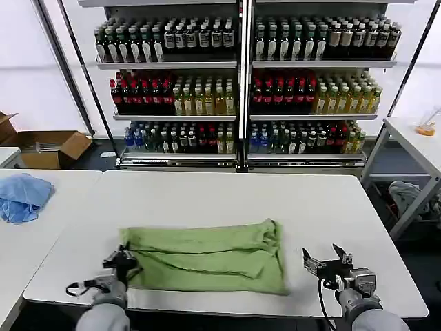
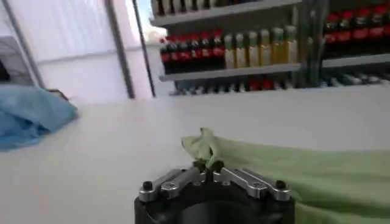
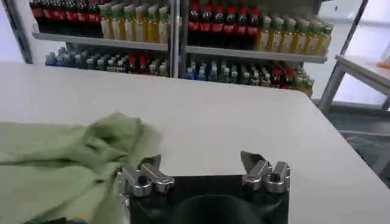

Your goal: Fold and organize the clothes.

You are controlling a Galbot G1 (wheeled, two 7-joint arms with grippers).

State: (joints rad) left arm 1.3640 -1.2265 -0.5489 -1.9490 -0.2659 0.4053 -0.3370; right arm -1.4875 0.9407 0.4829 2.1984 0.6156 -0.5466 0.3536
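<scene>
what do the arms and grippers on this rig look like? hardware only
Both arms have rounded light grey links. The left gripper and right gripper have black bodies; in the wrist views each carries silver metal finger linkages with black pivot screws, and the fingertips look dark. A thin black cable loops beside the left wrist, and another hangs below the right gripper.

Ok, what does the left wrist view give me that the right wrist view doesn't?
Left wrist only: the left gripper, fingers shut on a raised corner of the light green shirt, and the light blue cloth bunched farther along the white table. Right wrist only: the right gripper, open and off the fabric, and the side table. Both: the shirt, the table and the bottle shelves.
</scene>
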